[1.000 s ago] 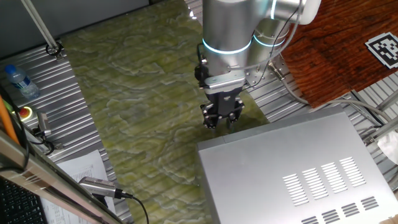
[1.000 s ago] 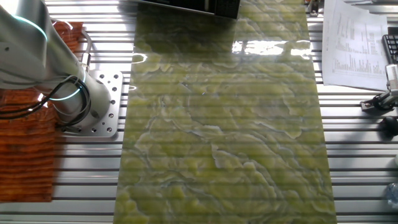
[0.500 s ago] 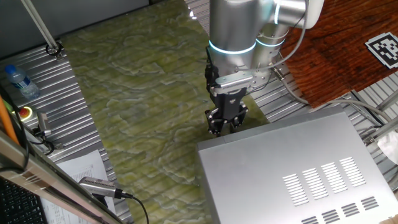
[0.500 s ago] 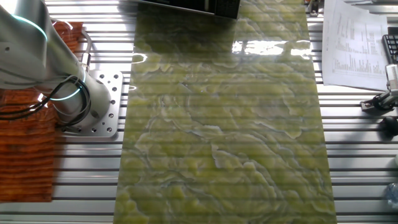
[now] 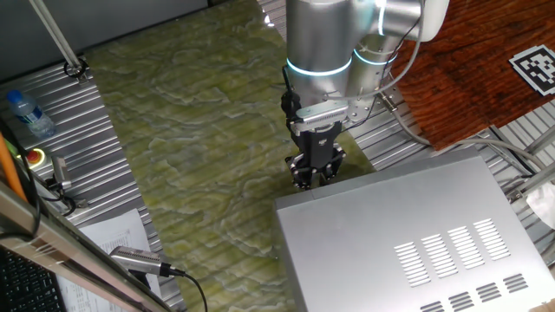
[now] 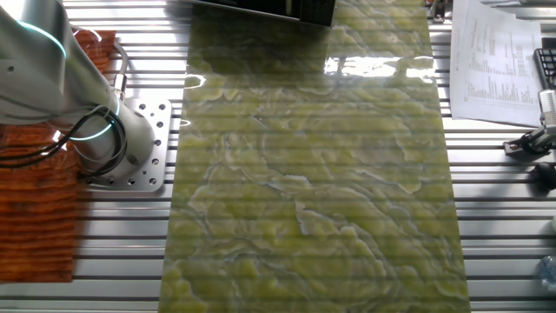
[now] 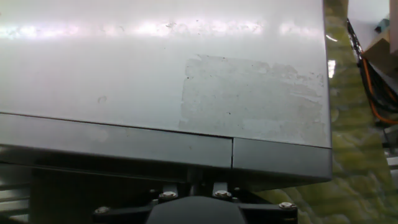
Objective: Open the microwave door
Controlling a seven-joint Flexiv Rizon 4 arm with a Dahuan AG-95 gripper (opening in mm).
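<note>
While the microwave (image 5: 408, 238) sits at the near right of the counter (image 5: 199, 165), its door (image 7: 118, 149) looks shut, so the opening is still to do. One fixed view shows the arm upright with its pincer (image 5: 314, 176) low at the box's front corner; how far apart the fingers stand I cannot tell. Only the hand view shows the door seam close up.

We see the microwave (image 5: 408, 234) as plain silver-grey, with rows of pale vent slots on top. The mat (image 5: 199, 147) beneath is green-yellow with marble-like veins. The board (image 5: 468, 69) is rust-brown with dark grain, carrying a black-and-white square tag (image 5: 536, 68).
</note>
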